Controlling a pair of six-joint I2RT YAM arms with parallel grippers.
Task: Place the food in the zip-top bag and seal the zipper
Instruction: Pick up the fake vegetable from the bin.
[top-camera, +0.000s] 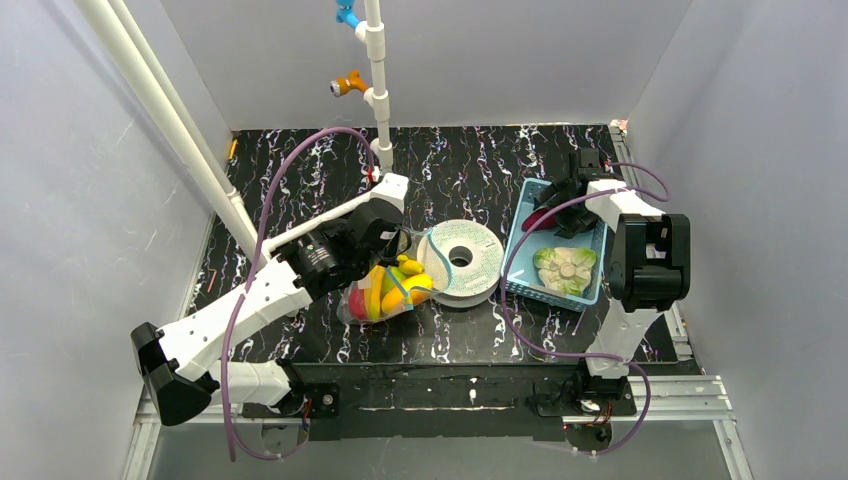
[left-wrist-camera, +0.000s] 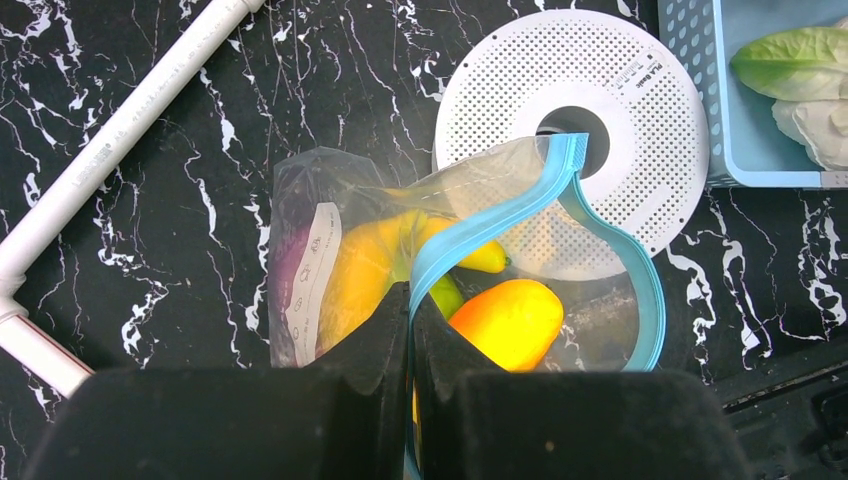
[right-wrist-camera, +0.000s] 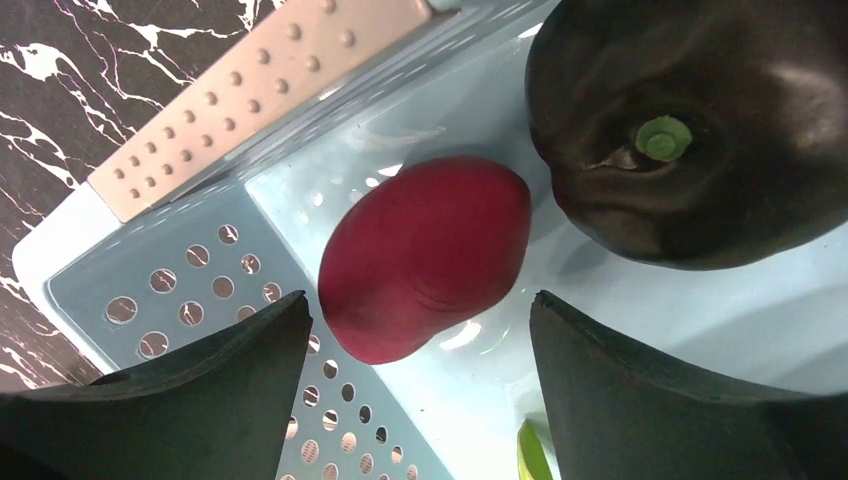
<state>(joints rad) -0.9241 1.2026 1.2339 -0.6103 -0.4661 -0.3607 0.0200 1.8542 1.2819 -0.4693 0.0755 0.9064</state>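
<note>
Clear plastic zip-top bag, holding yellow toy food, is gaping on the black table (left gripper clenching its teal-blue zipper) while the unclenched right gripper is straddling a dark-red toy fruit in the light-blue basket.

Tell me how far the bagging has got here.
Done: a banana, a yellow-orange piece and more lie in the zip-top bag. In hand: the left gripper pinches the zipper, the bag's mouth gaping; the right gripper hangs open over a dark-red piece in the basket. Left: that piece, a dark purple piece, a leafy green piece, then sealing.
</note>
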